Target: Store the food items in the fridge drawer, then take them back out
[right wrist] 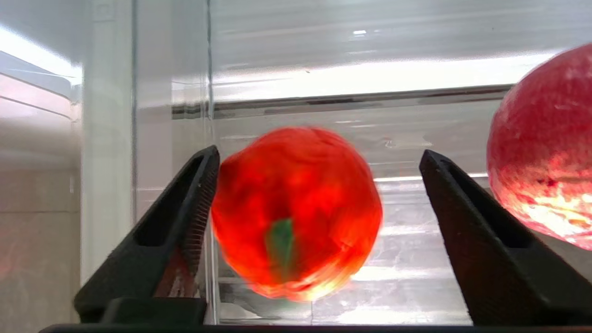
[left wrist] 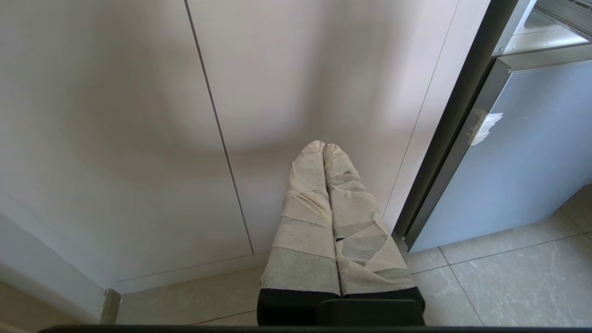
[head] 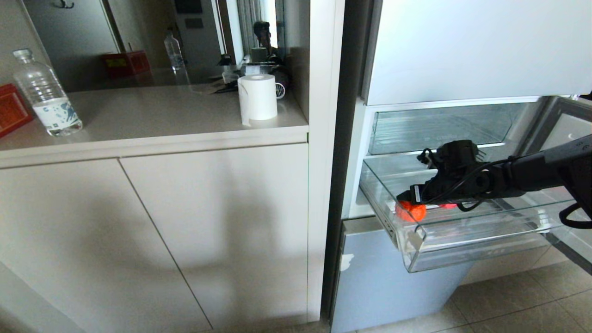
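Shallow clear plastic fridge drawer (head: 462, 240) w/ white front strip is pulled out; orange-red rounded piece (head: 411, 212) sits at its left wall, red rounded piece (right wrist: 545, 152) just right. Right gripper (right wrist: 319, 166) reaches in at a slant from the right, fingers spread wide around the orange-red one, gap on one side. Left gripper (left wrist: 323, 147) hangs low by the cabinet doors (left wrist: 138, 115), taped fingers pressed together.

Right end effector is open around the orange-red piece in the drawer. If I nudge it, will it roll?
Probably: the orange-red piece looks rounded, on the drawer's smooth clear floor. It looks blurred, so it may be moving. Open right end effector has one finger beside it, so closing may push it first.
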Motion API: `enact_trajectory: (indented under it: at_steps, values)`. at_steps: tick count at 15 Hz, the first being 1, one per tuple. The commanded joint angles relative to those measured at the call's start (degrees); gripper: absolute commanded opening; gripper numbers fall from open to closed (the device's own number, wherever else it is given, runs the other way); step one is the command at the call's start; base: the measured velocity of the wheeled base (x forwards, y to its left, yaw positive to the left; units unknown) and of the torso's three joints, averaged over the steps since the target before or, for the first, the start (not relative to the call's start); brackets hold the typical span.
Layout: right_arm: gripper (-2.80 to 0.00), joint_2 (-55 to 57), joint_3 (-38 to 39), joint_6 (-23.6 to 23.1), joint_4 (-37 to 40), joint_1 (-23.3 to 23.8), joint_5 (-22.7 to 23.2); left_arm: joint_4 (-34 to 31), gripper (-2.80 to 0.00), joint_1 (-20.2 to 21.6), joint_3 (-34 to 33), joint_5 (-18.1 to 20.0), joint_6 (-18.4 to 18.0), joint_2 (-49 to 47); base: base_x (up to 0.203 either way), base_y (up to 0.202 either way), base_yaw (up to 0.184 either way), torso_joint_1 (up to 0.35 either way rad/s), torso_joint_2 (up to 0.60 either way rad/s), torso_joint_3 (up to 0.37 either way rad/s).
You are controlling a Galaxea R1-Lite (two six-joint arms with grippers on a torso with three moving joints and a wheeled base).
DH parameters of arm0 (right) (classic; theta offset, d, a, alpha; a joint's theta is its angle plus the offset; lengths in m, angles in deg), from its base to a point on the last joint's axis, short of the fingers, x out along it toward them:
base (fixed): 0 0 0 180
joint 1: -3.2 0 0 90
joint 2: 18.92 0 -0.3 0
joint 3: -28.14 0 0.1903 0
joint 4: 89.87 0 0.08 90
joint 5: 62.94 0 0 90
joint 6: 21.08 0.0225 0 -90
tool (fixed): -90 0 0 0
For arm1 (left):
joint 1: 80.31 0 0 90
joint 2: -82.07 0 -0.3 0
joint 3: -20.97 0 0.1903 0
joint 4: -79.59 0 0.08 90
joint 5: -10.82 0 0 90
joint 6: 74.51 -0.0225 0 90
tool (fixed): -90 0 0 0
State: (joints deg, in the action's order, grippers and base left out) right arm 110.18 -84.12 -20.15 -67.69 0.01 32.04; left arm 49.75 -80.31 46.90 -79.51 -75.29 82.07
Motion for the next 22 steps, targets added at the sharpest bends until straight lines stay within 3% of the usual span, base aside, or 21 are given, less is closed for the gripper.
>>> enact_trajectory:
  at_steps: [1, 3, 4, 10, 15, 17, 19, 22]
  values:
    - [0.00, -2.5, 0.8, 0.1, 0.0, 0.0, 0.2, 0.0, -2.80, 0.0, 0.0, 0.0, 0.0, -0.1, 0.000, 0.000, 0.000, 0.000, 0.00, 0.000]
    - [0.00, -6.7, 3.1, 0.1, -0.1, 0.2, 0.3, 0.0, -2.80, 0.0, 0.0, 0.0, 0.0, -0.1, 0.000, 0.000, 0.000, 0.000, 0.00, 0.000]
    - [-2.80, -9.4, 4.4, 0.1, -0.2, 0.5, 0.3, 0.0, -2.80, 0.0, 0.0, 0.0, 0.0, -0.1, 0.000, 0.000, 0.000, 0.000, 0.00, 0.000]
    - [-2.80, -31.8, 20.4, 1.6, -0.8, 4.0, 0.5, 0.0, -2.80, 0.0, 0.0, 0.0, 0.0, -0.1, 0.000, 0.000, 0.000, 0.000, 0.00, 0.000]
    - [-2.80, -49.9, 44.3, 1.2, -6.7, 7.1, -0.3, 0.0, -2.80, 0.0, 0.0, 0.0, 0.0, -0.1, 0.000, 0.000, 0.000, 0.000, 0.00, 0.000]
    - [-2.80, -52.3, 50.4, 0.6, -5.6, 8.1, -0.7, 0.0, -2.80, 0.0, 0.0, 0.0, 0.0, -0.1, 0.000, 0.000, 0.000, 0.000, 0.00, 0.000]
    - [-2.80, -50.1, 50.5, 0.1, 0.6, 8.2, -0.6, 0.0, -2.80, 0.0, 0.0, 0.0, 0.0, -0.1, 0.000, 0.000, 0.000, 0.000, 0.00, 0.000]
    - [-2.80, -42.3, 49.2, -0.1, 2.1, 7.8, -0.4, 0.0, -2.80, 0.0, 0.0, 0.0, 0.0, -0.1, 0.000, 0.000, 0.000, 0.000, 0.00, 0.000]
